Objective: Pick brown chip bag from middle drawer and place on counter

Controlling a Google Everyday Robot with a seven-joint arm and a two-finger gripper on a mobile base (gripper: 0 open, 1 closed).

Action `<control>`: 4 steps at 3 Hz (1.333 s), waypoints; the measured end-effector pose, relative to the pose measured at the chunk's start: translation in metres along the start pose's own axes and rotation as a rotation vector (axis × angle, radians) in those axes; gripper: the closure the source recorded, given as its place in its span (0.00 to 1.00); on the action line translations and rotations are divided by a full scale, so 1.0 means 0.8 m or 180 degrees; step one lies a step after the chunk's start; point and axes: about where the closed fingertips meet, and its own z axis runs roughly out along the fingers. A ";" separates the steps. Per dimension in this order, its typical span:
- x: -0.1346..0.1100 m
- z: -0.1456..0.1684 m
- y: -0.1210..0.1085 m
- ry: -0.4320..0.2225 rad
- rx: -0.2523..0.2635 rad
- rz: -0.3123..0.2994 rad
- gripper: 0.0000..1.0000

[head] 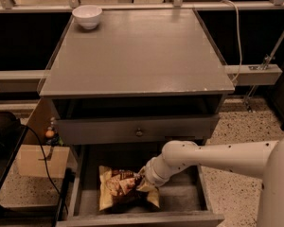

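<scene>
While the white arm (217, 157) reaches in from the right below the counter (137, 56), its gripper (143, 176) is down inside the open middle drawer (184, 200), beneath the counter's front edge. It is up against the right end of the brown chip bag (116, 190). It is clamped on the bag. The bag lies crumpled on the drawer floor, left of centre beneath the counter. Just under the counter sits a closed drawer front with a round knob (139, 132). A white bowl (87, 16) stands on the counter's far left corner.
</scene>
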 end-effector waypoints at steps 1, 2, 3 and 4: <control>-0.004 -0.016 0.002 0.0036 0.0034 -0.0019 1.00; -0.011 -0.048 0.007 0.0077 0.0094 -0.0052 1.00; -0.030 -0.099 0.018 0.0107 0.0182 -0.0122 1.00; -0.062 -0.189 0.025 0.0103 0.0490 -0.0201 1.00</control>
